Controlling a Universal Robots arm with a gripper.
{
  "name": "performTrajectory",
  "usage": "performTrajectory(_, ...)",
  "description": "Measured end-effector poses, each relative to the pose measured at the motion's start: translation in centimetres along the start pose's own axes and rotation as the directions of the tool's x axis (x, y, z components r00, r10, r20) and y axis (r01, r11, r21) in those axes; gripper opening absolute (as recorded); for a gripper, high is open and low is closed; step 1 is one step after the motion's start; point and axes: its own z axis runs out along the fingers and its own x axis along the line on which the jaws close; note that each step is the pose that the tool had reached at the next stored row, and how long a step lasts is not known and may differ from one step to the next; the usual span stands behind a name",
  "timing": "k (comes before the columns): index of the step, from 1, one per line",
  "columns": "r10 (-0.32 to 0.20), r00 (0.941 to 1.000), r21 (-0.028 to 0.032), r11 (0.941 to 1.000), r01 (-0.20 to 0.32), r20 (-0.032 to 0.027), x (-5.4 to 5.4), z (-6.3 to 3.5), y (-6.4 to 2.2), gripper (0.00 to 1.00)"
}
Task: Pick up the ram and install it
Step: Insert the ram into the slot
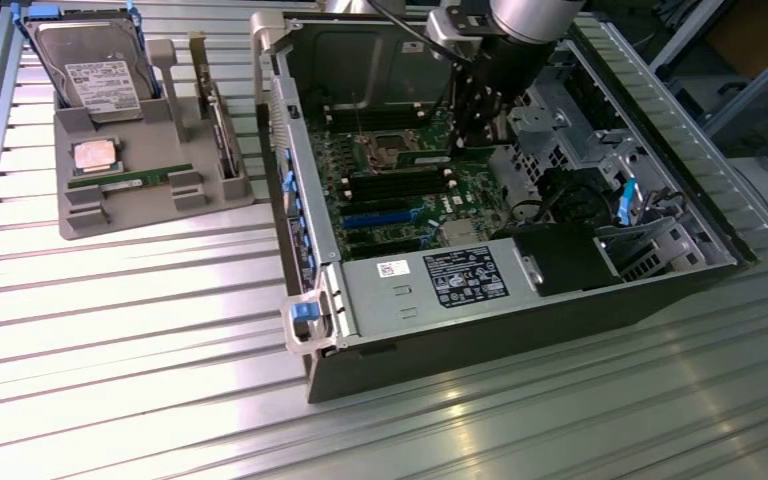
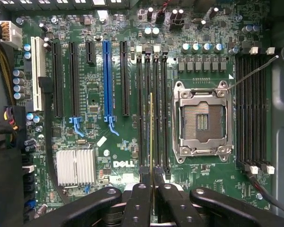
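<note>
My gripper (image 2: 151,178) is shut on the ram (image 2: 151,132), which shows edge-on as a thin yellowish line running away from the fingers (image 2: 141,189). It hangs over the bank of black memory slots (image 2: 162,109) beside the empty processor socket (image 2: 202,118); I cannot tell whether it touches a slot. In the exterior view the arm reaches down into the open computer case (image 1: 704,250), with the gripper (image 1: 475,135) low over the motherboard (image 1: 398,200) and the green ram (image 1: 420,158) at its tip. A second, similar stick (image 1: 128,181) lies on the grey tray (image 1: 157,215).
The tray at the exterior view's left also carries a hard drive (image 1: 91,75), a square silver processor chip (image 1: 95,155) and an upright card (image 1: 224,130). Inside the case are a power supply (image 1: 451,280), a blue slot (image 2: 107,80), a silver heatsink (image 2: 75,166) and more memory slots (image 2: 251,104).
</note>
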Motion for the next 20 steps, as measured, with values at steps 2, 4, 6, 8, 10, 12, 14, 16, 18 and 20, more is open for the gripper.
performTrajectory(2, 0.0, 1.0, 0.0, 1.0, 0.0, 0.0001, 0.01, 0.13, 0.0, 0.13)
performTrajectory(4, 0.0, 1.0, 0.0, 1.0, 0.0, 0.0001, 0.03, 0.23, -0.01, 0.13)
performTrajectory(6, 0.0, 1.0, 0.0, 1.0, 0.0, 0.0001, 0.04, 0.32, -0.02, 0.13)
performTrajectory(8, 0.0, 1.0, 0.0, 1.0, 0.0, 0.0, 0.05, 0.45, -0.02, 0.13)
performTrajectory(10, 0.0, 1.0, 0.0, 1.0, 0.0, 0.0, 0.06, 0.51, -0.02, 0.13)
performTrajectory(12, 0.0, 1.0, 0.0, 1.0, 0.0, -0.0001, 0.07, 0.61, -0.03, 0.13)
performTrajectory(14, 0.0, 1.0, 0.0, 1.0, 0.0, 0.0, 0.08, 0.69, -0.03, 0.13)
performTrajectory(16, 0.0, 1.0, 0.0, 1.0, 0.0, 0.0001, 0.09, 0.78, -0.04, 0.13)
performTrajectory(18, 0.0, 1.0, 0.0, 1.0, 0.0, 0.0, 0.1, 0.9, -0.04, 0.13)
performTrajectory(20, 0.0, 1.0, 0.0, 1.0, 0.0, 0.0, 0.11, 1.07, -0.05, 0.13)
